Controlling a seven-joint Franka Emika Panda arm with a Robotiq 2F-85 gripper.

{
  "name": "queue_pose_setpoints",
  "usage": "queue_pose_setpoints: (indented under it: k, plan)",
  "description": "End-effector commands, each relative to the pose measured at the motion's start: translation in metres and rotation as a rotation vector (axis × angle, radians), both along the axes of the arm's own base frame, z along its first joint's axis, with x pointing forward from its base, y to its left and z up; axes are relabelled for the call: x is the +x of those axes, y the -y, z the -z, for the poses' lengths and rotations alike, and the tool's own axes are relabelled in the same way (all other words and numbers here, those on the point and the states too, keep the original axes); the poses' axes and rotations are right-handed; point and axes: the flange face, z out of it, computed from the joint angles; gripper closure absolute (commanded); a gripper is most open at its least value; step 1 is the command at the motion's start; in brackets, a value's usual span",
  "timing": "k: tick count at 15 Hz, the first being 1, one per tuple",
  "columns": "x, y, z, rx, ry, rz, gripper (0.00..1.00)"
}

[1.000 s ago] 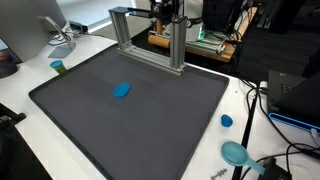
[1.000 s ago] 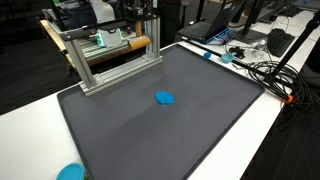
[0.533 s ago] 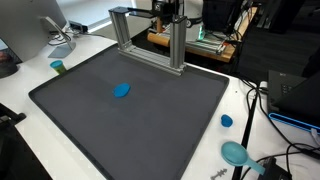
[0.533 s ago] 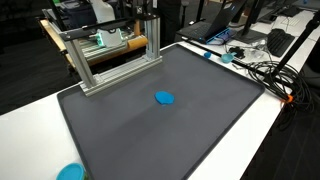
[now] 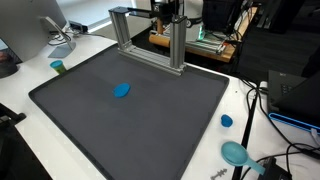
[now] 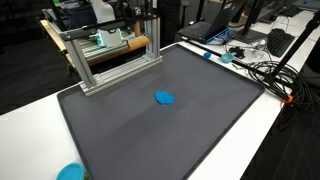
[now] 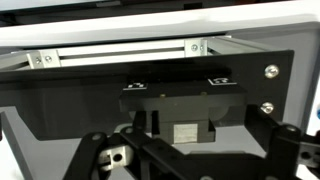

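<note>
Your gripper (image 7: 185, 150) stands wide. In the wrist view its two dark fingers (image 7: 95, 152) sit far apart at the bottom edge, and a dark block with a pale square on it shows between them. The tips are cut off by the edge of the picture, so you cannot tell what lies beneath them. A pale rail (image 7: 120, 52) with a bracket near each end crosses the top of that view.

In both exterior views your arm (image 5: 165, 10) is only a dark shape at the top edge, up behind the metal frame (image 5: 150, 35). That frame is the thing nearest to your gripper. It stands upright on the far edge of the dark mat (image 5: 150, 125), and whether the gripper touches it cannot be told.

A small blue lump (image 5: 122, 90) lies alone on the mat, well apart from the frame and from your gripper. Off the mat, on the white table (image 5: 20, 95), a blue cap (image 5: 227, 121) lies just beside the mat's edge, with a teal dish (image 5: 236, 152) near it. A small green cup (image 5: 58, 67) stands on the table off the opposite side of the mat. In an exterior view an orange roll (image 6: 128, 43) lies behind the frame.
</note>
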Motion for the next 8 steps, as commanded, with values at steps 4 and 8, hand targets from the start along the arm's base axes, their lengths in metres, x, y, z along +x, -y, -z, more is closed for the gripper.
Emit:
queue_pose_setpoints:
  k: [4,8]
  plan:
    - [-0.002,-0.004,-0.010,-0.008,0.030,0.099,0.00]
    - [-0.006,-0.007,-0.017,-0.010,0.052,0.115,0.00]
